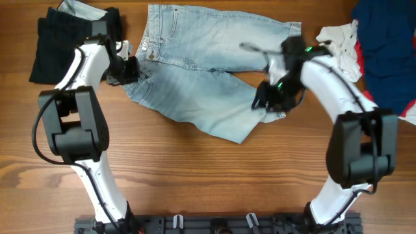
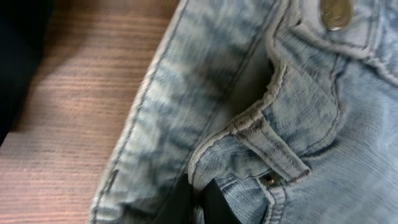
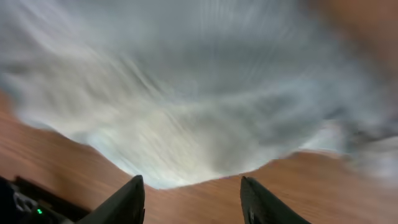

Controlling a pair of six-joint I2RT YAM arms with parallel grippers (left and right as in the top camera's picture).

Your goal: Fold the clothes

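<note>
The clothes, light blue faded denim shorts (image 1: pixel 208 58), lie spread across the middle back of the table, waistband to the left and legs to the right. My left gripper (image 1: pixel 130 70) sits at the waistband's near corner. In the left wrist view it (image 2: pixel 199 202) is shut on a pinched fold of denim (image 2: pixel 217 74) below a belt loop and the metal button (image 2: pixel 336 11). My right gripper (image 1: pixel 265 99) hovers at the hem of the near leg. The right wrist view is blurred: the gripper (image 3: pixel 193 193) is open over bare wood, the pale hem (image 3: pixel 186 93) just ahead, nothing between the fingers.
A black garment (image 1: pixel 65 45) lies at the back left, close to my left arm, with a pale denim piece (image 1: pixel 81 8) on top. At the back right sit a dark navy garment (image 1: pixel 387 45) and a white and red cloth (image 1: pixel 341 42).
</note>
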